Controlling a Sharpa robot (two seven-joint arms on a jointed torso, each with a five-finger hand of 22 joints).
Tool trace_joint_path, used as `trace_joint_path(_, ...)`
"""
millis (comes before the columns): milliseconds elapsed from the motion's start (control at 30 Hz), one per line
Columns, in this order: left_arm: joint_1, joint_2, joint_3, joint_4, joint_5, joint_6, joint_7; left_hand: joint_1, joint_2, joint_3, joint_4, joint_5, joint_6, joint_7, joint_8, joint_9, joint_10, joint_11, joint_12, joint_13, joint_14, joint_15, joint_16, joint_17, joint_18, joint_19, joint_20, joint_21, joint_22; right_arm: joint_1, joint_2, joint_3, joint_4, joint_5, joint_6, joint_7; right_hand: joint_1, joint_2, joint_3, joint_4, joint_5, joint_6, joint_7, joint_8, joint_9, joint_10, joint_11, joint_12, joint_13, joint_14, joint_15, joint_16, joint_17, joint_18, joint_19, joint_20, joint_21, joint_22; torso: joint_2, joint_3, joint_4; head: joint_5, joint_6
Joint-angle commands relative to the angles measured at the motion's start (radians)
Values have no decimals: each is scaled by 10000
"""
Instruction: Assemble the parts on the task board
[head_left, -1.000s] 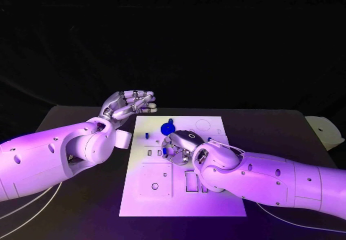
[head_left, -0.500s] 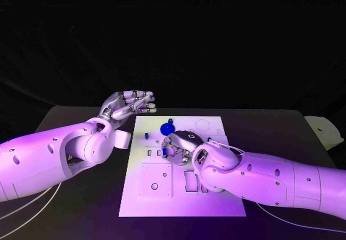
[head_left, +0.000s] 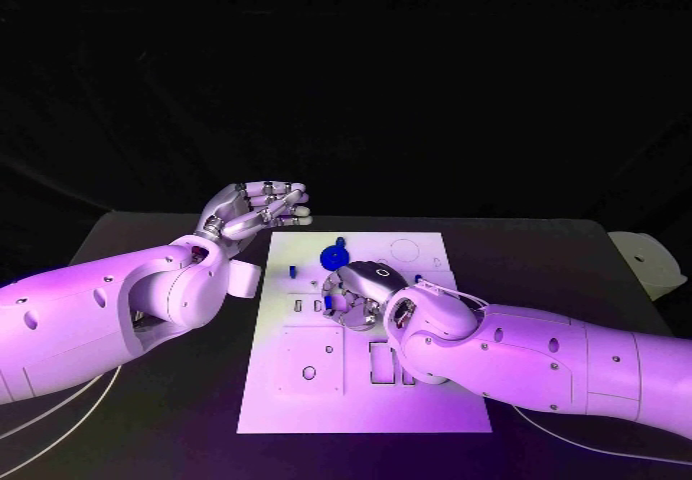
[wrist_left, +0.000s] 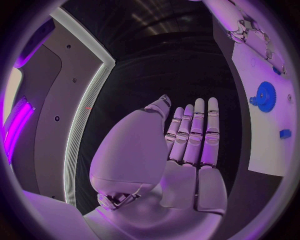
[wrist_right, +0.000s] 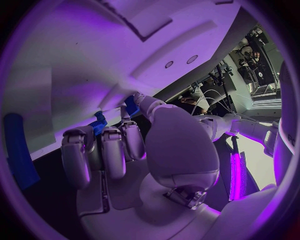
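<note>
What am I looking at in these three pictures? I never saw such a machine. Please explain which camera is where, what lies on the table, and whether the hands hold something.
This is a robot with two white arms, each ending in a silver hand. One picture looks down from its head; the two round ones come from cameras at each wrist.

On the black table lies a white task board with cut-out slots. A blue gear sits near its far end, also seen in the left wrist view.

The left hand hovers beside the board's far corner, fingers stretched out, holding nothing. The right hand is down on the board's middle, its fingertips pinching a small blue part.
</note>
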Motion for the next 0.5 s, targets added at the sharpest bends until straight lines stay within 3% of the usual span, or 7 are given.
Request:
trace_joint_path(33, 10, 6, 7, 30, 27, 140, 61, -97, -19, 79, 6, 34, 56, 237, -47, -15, 75, 27, -58, 12, -62, -4, -49, 16, 135, 78, 23, -34, -8, -34, -4, -26, -31, -141, -114, -2, -83, -64, -41, 80, -35, -64, 23, -62, -21, -114, 0, -91, 1063, 957, 103, 63, 2286, -69, 1062, 106, 44, 2634, -4, 2, -3, -4, 7)
trace_joint_path(400, 10, 3, 7, 17, 17, 159, 48, -97, -21, 83, 5, 34, 58, 235, -47, -15, 76, 27, -57, 12, -61, -5, -50, 19, 135, 78, 23, -34, -9, -34, -254, -23, 271, -295, -1077, 356, -253, -432, -619, 410, 9, -336, 86, -295, -120, -368, 78, -362, 847, 950, 181, 55, 2273, -69, 1062, 205, 44, 2634, -2, 10, 13, -8, 27)
trace_joint_path(500, 10, -10, 7, -4, -44, 153, 3, -103, -32, 87, 6, 33, 64, 226, -45, -14, 84, 23, -55, 13, -57, -6, -50, 28, 136, 83, 22, -33, -11, -27, -474, -8, 553, -233, -1247, 504, -60, -357, -1798, 889, -27, -540, 160, -482, -201, -455, 137, -431, 772, 931, 242, 23, 2206, -69, 1062, 256, 44, 2634, -8, 12, -8, 5, 16)
